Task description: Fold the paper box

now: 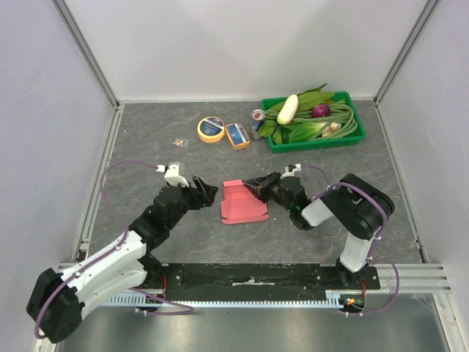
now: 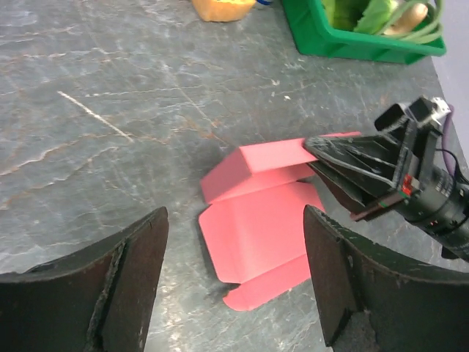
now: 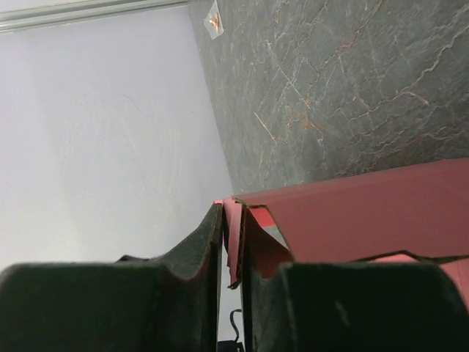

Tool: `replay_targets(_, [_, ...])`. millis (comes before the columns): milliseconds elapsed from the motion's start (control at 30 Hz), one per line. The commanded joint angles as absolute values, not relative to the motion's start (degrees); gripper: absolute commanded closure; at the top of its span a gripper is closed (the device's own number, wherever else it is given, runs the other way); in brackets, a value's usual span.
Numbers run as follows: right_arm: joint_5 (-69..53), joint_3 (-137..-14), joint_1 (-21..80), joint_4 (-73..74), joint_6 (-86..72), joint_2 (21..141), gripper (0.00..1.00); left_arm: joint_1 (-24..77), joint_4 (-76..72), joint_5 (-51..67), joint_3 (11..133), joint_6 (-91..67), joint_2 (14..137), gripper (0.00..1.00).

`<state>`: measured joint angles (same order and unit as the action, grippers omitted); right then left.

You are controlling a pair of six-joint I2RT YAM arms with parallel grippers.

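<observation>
Looks like early days. Got the paper box (image 1: 242,203) lying mid-table between the arms, well near of the green tray (image 1: 322,144). Mostly flat, with only the far panel tipped up along its crease. Pinched tight on that panel's right end: the right gripper (image 1: 254,183). Spread wide just left of the card, touching nothing: the left gripper (image 1: 207,192). Side flaps and tabs all left to fold, going by this.

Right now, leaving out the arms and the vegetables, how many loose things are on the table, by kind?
paper box: 1
tape roll: 1
small blue-and-orange box: 1
drink can: 1
green tray: 1
small wrapped scrap: 1
Total: 6
</observation>
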<state>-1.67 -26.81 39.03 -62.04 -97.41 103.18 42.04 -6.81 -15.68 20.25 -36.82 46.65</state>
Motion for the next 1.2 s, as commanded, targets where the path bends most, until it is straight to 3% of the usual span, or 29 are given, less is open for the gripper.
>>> replay_targets(0, [-2.81,-27.42,39.02,-59.41,-92.29,102.75,0.75,34.37,-2.82,1.30,22.14,-37.01,47.54,0.21])
replay_targets(100, [-2.99,-27.25,38.94,-58.63,-90.19,101.43,0.63,34.37,-4.13,1.50,22.94,-35.51,49.04,0.25])
replay_targets(200, [-3.77,-27.68,38.76,-56.43,-87.47,99.76,0.57,34.37,-6.49,0.88,22.24,-33.49,50.36,0.32])
replay_targets(500, [-3.60,-29.44,37.80,-39.40,-74.98,88.53,0.26,34.80,-10.63,1.76,23.11,-30.33,59.32,0.33])
replay_targets(600, [-6.93,-30.14,36.21,-32.81,-70.33,85.45,0.19,35.51,-11.25,0.10,23.99,-28.75,62.13,0.36])
replay_targets(733, [-9.05,-31.73,33.76,-19.89,-53.69,79.12,0.20,39.27,-11.08,-4.91,25.66,-26.90,65.03,0.44])
replay_targets(867, [-3.35,-37.52,30.33,-1.35,-36.58,73.67,0.22,41.40,-11.25,-7.64,26.36,-27.85,64.08,0.40])
replay_targets(1000, [-15.10,-39.81,24.01,-1.50,-33.57,73.82,0.23,40.70,-5.11,-7.65,30.05,-32.16,64.24,0.21])
replay_targets(1067, [-20.00,-41.65,21.45,-1.41,-33.92,75.75,0.24,40.43,-1.87,-6.68,32.85,-33.91,64.95,0.21])
replay_targets(1167, [-21.62,-43.32,20.13,-1.06,-34.72,78.04,0.28,40.52,-2.10,-6.51,33.58,-33.93,66.09,0.30])
